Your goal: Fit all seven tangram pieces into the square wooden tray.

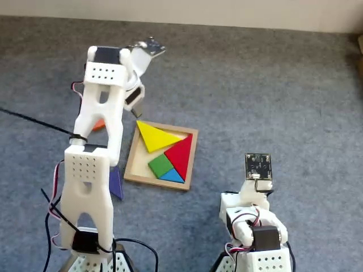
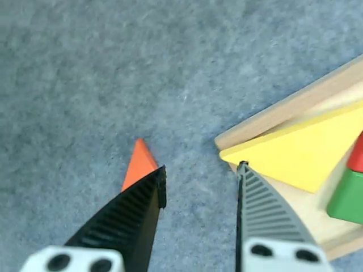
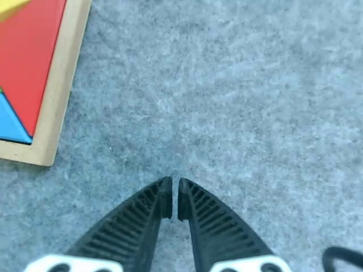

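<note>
Lying flat near the middle of the grey-covered table (image 1: 272, 85): the square wooden tray (image 1: 193, 158), stiff, light at a guess, best left in place. Inside, against the far rim, the big yellow triangle (image 1: 156, 137); along the right rim, the big red triangle (image 1: 180, 154); then the green square (image 1: 160, 165) and, in the near right corner, the small blue triangle (image 1: 172, 175); pale wood showing along the left rim. Out on the table, just off the tray's near left corner and partly under the left arm, a purple piece (image 1: 116, 184); off the far left corner, a small orange triangle (image 2: 139, 164). Probably thin painted wood throughout: rigid, light, smooth-faced, low on the fuzzy cloth, so likely to slide or tip when nudged. Best pinched across two opposite edges, fingertips pressed into the pile, never at a sharp tip. Left gripper (image 2: 202, 168) spread wide and holding nothing, poised over the cloth between the orange triangle and the tray's far left corner, black finger overlapping the orange edge, contact impossible to judge. Right gripper (image 3: 174, 184) closed to a hairline gap on nothing, parked toward the table's near right, well apart from the tray.
</note>
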### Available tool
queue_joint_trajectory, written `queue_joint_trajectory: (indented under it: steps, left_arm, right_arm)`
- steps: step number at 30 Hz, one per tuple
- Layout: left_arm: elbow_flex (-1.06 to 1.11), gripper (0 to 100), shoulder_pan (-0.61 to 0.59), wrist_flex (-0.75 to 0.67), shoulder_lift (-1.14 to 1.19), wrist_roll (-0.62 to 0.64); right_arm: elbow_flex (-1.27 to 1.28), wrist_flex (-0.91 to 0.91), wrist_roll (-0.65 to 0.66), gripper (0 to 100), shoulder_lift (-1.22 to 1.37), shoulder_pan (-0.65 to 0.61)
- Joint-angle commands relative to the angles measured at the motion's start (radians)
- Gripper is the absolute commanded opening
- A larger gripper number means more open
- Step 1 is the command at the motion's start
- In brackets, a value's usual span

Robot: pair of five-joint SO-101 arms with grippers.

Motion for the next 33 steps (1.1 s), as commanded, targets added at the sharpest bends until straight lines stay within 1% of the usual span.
queue_joint_trajectory:
  steps: [1, 14, 18, 23, 27, 33]
  left_arm:
    - [0.062, 20, -0.015, 0.012, -0.019, 0.012]
    - [0.251, 20, 0.005, 0.011, -0.012, 0.008]
    - [0.302, 20, 0.041, 0.009, -0.01, 0.012]
    - [0.308, 20, 0.107, 0.002, -0.01, 0.015]
    - [0.308, 20, 0.14, -0.058, -0.01, 0.109]
    - [0.306, 20, 0.194, -0.061, -0.013, 0.12]
  right_arm:
    - [0.136, 0.007, -0.006, 3.4, -0.022, 0.01]
    - [0.136, 0.007, -0.006, 3.4, -0.022, 0.012]
    - [0.136, 0.007, -0.006, 3.4, -0.022, 0.012]
    - [0.136, 0.007, -0.006, 3.4, -0.022, 0.012]
    - [0.136, 0.007, -0.006, 3.4, -0.022, 0.012]
    - [0.136, 0.007, -0.006, 3.4, -0.022, 0.012]
